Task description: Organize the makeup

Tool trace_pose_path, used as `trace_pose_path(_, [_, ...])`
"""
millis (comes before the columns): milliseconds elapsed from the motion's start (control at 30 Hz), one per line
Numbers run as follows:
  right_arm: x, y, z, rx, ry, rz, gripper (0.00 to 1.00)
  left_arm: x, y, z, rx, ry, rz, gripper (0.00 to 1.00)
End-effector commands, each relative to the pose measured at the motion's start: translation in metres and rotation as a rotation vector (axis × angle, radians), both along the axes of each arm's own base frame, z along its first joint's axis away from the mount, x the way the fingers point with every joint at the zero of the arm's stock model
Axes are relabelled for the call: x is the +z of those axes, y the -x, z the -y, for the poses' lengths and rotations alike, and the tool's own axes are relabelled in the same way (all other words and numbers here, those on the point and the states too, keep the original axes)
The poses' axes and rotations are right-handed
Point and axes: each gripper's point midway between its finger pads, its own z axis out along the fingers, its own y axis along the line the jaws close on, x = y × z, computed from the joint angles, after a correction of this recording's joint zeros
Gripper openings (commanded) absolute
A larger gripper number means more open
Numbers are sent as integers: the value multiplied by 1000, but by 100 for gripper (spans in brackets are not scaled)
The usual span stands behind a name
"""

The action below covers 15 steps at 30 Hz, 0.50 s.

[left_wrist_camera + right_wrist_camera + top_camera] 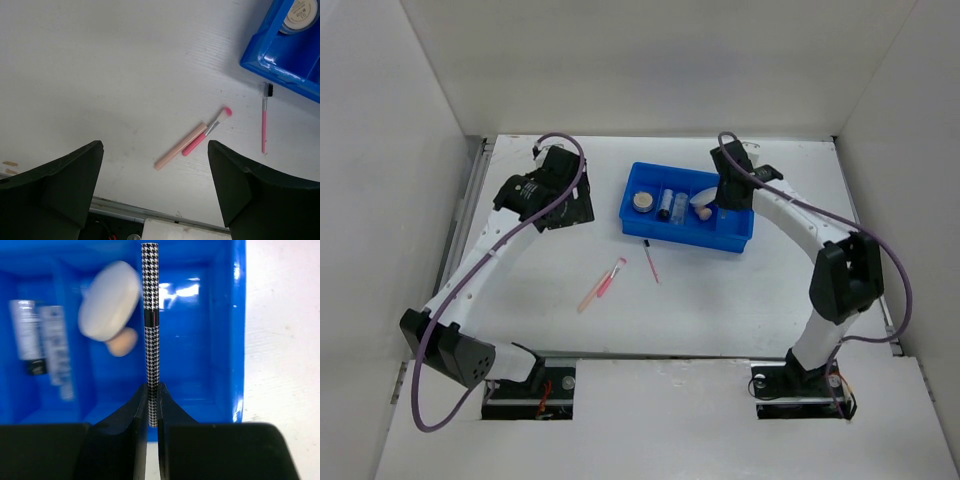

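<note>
Jaws of the right arm are pinching the near end of a houndstooth stick. The stick is running straight out from them over the right compartment of the blue tray, between the divider and the right wall. In the next compartment to the left, a cream puff is leaning on a peach sponge. Further left two tubes are lying, blurred, and a round compact is sitting at the left end.

Jaws of the left arm are standing spread wide above the table, far left, well apart from the tray. Near of the tray, a peach stick and a pink brush are lying side by side, touching. A thin pink stick is lying to their right, with its dark head just beside the tray's near wall.
</note>
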Motion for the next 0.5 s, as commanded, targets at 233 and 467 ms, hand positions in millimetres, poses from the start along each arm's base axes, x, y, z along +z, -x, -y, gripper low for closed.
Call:
trace_pose_path(233, [-17, -33, 32, -84, 90, -5, 23, -5, 2, 8, -58, 25, -40, 83])
trace_pose_path(467, [31, -13, 26, -59, 38, 112, 65, -4, 0, 9, -58, 25, -38, 83])
